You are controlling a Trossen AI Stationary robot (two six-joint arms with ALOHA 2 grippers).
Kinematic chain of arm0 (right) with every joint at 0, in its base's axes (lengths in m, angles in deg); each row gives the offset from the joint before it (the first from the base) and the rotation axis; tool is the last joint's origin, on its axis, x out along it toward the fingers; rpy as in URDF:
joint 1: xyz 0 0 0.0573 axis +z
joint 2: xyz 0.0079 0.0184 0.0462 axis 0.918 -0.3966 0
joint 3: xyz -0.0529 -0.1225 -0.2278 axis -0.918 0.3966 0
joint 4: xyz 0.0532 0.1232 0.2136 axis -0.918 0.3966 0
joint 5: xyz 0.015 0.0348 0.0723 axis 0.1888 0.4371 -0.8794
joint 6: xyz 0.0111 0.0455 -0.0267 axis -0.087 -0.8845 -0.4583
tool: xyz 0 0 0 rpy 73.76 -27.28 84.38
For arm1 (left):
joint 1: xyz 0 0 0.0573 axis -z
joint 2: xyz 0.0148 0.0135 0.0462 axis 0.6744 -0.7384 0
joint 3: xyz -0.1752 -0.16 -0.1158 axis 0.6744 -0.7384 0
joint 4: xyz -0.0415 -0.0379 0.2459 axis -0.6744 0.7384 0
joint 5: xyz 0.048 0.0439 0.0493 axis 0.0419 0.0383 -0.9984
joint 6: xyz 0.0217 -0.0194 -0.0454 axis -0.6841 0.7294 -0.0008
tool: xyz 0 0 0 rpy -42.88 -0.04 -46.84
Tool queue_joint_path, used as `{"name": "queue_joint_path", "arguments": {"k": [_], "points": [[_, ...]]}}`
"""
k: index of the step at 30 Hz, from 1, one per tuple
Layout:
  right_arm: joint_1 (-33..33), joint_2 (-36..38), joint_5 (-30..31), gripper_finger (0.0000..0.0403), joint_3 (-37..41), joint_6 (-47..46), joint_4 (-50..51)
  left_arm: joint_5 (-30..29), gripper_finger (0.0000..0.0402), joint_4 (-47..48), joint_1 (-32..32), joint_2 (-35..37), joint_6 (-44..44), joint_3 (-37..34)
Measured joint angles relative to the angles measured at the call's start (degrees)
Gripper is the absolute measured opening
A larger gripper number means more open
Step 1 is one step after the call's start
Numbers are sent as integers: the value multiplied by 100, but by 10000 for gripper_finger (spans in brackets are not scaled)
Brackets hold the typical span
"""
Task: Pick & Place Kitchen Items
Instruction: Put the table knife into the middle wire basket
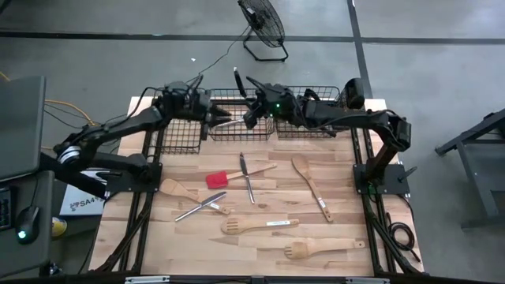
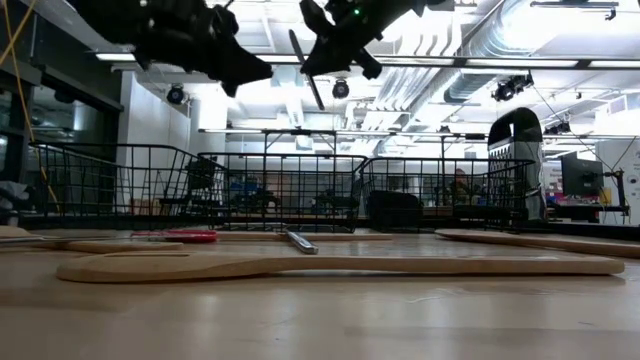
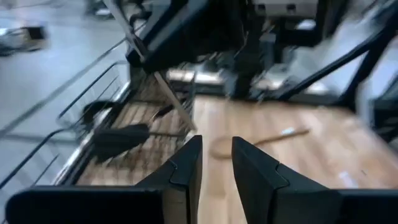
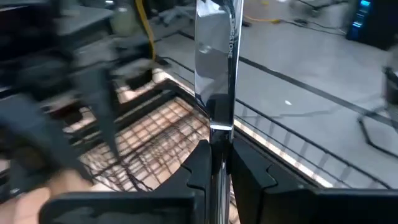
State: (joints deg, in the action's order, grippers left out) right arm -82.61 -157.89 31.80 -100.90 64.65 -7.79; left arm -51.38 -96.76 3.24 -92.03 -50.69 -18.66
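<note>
My right gripper point(image 1: 251, 110) hangs above the middle black wire basket point(image 1: 241, 130) at the table's far edge, shut on a silver-bladed knife point(image 4: 214, 56). My left gripper point(image 1: 211, 117) stands open close beside it, over the wall between the left and middle baskets, with nothing between its fingers point(image 3: 186, 165). On the table lie a red-headed spatula point(image 1: 217, 179), a silver knife point(image 1: 247, 177), silver cutlery point(image 1: 199, 207), wooden spoons point(image 1: 310, 185) and slotted wooden spatulas point(image 1: 256, 226). A black-handled tool point(image 3: 121, 140) lies in a basket. My right gripper pinches the knife between its two fingers point(image 4: 199, 165) at the dark stretch just below the shiny blade point(image 4: 216, 118). The blade sticks up from between the fingertips, crosswise to them. The knife point(image 2: 305, 70) is lifted clear, slanting in the air above the baskets.
Three black wire baskets point(image 1: 180, 130) point(image 1: 312, 122) stand in a row along the far edge. The loose utensils take up the table's middle and near right. Bare wood shows at the near left. The two grippers are close together.
</note>
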Motion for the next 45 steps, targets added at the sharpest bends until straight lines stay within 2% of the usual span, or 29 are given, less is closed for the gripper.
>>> {"name": "queue_joint_path", "arguments": {"k": [4,8,11,18,22,33,40,45], "points": [[-140,0,-463,31,0,181,-319,1163,86,-1081,-458,-635,679,0],[-209,0,-783,31,0,302,-612,1742,93,-2005,-634,-1224,1242,0],[-259,0,-1194,31,0,399,-808,1874,122,-2678,-620,-1571,1610,0],[-254,-2,-1470,31,2,545,-938,1878,231,-3481,-572,-1949,2134,0],[-214,-34,-1571,31,2,590,-1046,1705,259,-3603,-535,-1950,2158,9],[-151,-44,-1646,31,2,681,-1496,1727,262,-4278,-158,-1954,2462,11],[-39,-98,-1614,31,2,725,-1489,1715,262,-4299,183,-1952,2482,218],[-7,-98,-1615,31,2,745,-1493,1908,234,-4253,156,-1952,2586,236]]}}
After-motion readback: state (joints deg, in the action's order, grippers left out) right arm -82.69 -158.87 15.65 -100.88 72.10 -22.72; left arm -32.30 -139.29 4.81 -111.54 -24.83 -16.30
